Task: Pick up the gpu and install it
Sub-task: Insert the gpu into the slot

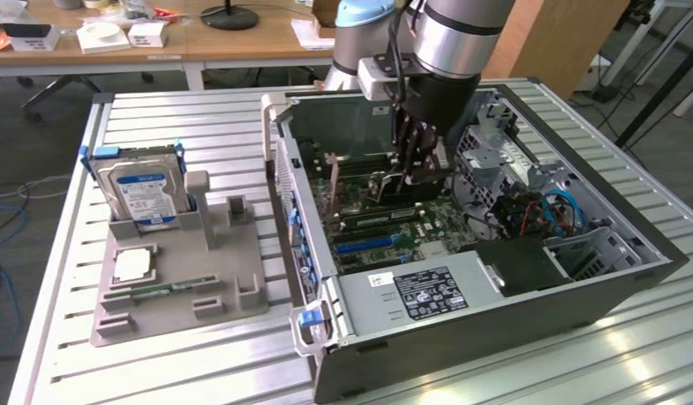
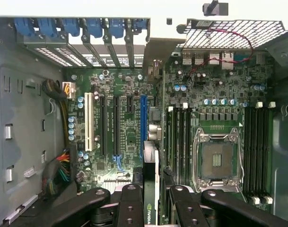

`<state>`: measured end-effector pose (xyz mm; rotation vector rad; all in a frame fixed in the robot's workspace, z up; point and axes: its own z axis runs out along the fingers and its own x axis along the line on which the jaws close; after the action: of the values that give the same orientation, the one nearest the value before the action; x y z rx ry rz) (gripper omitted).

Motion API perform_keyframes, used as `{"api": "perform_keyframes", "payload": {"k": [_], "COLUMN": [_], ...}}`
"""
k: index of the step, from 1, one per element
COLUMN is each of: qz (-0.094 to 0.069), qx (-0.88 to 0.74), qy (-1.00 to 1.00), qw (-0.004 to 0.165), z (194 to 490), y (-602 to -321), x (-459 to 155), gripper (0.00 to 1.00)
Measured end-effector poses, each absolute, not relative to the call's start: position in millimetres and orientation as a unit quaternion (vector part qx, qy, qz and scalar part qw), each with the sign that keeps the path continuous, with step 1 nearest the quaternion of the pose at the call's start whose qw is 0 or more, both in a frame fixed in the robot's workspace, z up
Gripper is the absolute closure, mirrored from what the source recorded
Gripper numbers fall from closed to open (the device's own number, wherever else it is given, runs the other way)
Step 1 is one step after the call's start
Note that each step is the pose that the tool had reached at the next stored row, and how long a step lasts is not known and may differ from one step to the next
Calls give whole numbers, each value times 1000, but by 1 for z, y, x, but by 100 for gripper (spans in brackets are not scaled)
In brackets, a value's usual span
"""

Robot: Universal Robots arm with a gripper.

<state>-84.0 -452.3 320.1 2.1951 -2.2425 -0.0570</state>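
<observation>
Wrist view: fingers closed partway and clamped on the gpu, one finger on each face of the card. Card is seen edge-on, w/ a green logo showing betw. the fingers. Its thin edge runs away from the camera toward the row of rear slot covers, and a pale metal bracket sits at that far end. Gpu hangs over the motherboard, lined up w/ the long blue slot and just beside it, betw. that slot and the nearest bank of memory slots. Can't tell if the card's lower edge touches the slot or the board. CPU socket w/ metal frame lies beyond those memory slots.

Exterior view: arm comes straight down into the open pc case, which lies on its side on the slatted metal table. Fingers are deep inside, approx mid-case, over the board. Power supply w/ a black-and-white label sits at the near end of the case, and blue cables lie toward the exterior view's right. At the exterior view's left, apart from the case, is a grey parts tray. It holds:
- a silver hard drive w/ blue label, standing upright in its holder
- a square chip lying flat
- a narrow green memory stick in a groove
</observation>
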Motion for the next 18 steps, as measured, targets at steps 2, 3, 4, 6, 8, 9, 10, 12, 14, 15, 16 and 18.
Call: {"api": "perform_keyframes", "payload": {"k": [2, 3, 4, 6, 8, 9, 10, 12, 14, 15, 16, 18], "qz": [-18, -18, -18, -18, -18, -18, -18, -18, -18, -18, -18, -18], "qx": [699, 699, 699, 699, 699, 699, 699, 699, 699, 699, 699, 699], "qy": [-714, -715, -715, -715, -715, -715, -715, -715, -715, -715, -715, -715], "qw": [1, 2, 2, 1, 1, 1, 1, 2, 1, 1, 1, 1], "z": [317, 316, 315, 313, 311, 310, 309, 307, 304, 303, 302, 300], "y": [-452, -453, -453, -453, -453, -453, -453, -453, -453, -453, -453, -453], "x": [-84, -84, -84, -84, -85, -85, -85, -85, -85, -85, -85, -85], "gripper": [73, 73, 73, 73, 73, 73, 73, 73, 73, 73, 73, 73]}}
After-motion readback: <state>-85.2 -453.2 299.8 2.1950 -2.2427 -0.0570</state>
